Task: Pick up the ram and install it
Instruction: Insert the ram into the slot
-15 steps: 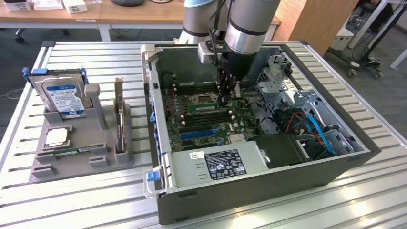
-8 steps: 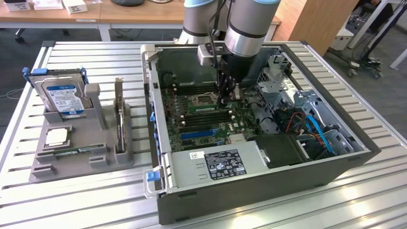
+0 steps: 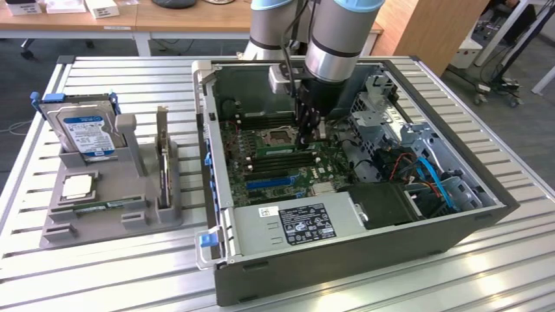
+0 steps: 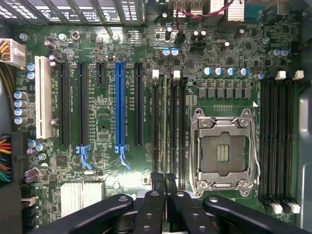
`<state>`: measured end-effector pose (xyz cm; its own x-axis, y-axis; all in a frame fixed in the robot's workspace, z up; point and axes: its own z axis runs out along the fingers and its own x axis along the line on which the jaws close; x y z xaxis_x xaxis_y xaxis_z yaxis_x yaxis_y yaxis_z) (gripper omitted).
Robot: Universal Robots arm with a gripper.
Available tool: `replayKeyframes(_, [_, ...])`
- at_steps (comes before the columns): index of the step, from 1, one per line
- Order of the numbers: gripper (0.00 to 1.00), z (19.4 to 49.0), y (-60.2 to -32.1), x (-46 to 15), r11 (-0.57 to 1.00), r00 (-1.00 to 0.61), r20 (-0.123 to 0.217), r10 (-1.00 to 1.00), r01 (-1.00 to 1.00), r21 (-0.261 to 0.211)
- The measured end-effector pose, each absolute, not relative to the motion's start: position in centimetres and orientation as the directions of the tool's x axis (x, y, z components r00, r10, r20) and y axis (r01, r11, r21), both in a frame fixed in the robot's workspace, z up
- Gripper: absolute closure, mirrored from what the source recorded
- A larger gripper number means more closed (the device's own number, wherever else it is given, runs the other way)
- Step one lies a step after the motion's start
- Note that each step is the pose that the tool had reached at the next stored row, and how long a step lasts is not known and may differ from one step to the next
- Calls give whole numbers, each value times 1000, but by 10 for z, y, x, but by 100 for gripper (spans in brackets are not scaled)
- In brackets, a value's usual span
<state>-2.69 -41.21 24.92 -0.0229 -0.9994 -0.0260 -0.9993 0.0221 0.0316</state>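
Observation:
My gripper (image 3: 308,140) reaches down into the open computer case (image 3: 347,273), just beside the empty processor socket (image 3: 279,135). In the wrist view its two black fingertips (image 4: 158,179) sit almost together over the memory slots left of the socket (image 4: 224,146). The ram (image 4: 165,126) shows edge-on as a thin line running between them, standing in a slot between white latches (image 4: 156,74). In the exterior view the ram (image 3: 282,151) is a pale green strip among the dark slots under the fingers. My gripper (image 4: 165,179) is shut on its top edge.
A grey holder (image 3: 61,231) at the exterior view's left carries a hard drive (image 3: 85,133), an upright expansion card (image 3: 162,156), a silver processor (image 3: 78,186) and another narrow green stick (image 3: 103,207). Cables (image 3: 429,179) and drive cages fill the case's right side. More memory slots (image 4: 278,141) flank the socket.

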Motion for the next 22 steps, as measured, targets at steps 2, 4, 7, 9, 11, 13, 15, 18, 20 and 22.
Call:
replayKeyframes(2, [88, 249, -412, -27, 22, -23, -26, -999, -999, 32])
replayKeyframes(4, [88, 249, -412, -27, 22, -23, -26, -999, -999, 32])
replayKeyframes(7, [88, 248, -412, -27, 22, -23, -26, -999, -999, 32])
replayKeyframes(9, [88, 248, -412, -28, 22, -23, -26, -999, -999, 32])
replayKeyframes(11, [88, 248, -412, -28, 22, -23, -26, -999, -999, 32])
replayKeyframes(13, [88, 248, -412, -28, 22, -23, -26, -999, -999, 32])
replayKeyframes(15, [88, 248, -412, -28, 22, -23, -26, -999, -999, 32])
replayKeyframes(18, [88, 248, -412, -29, 22, -23, -26, -999, -999, 31])
replayKeyframes(20, [88, 248, -412, -30, 22, -23, -26, -999, -999, 32])
replayKeyframes(22, [88, 248, -412, -30, 22, -23, -26, -999, -999, 32])
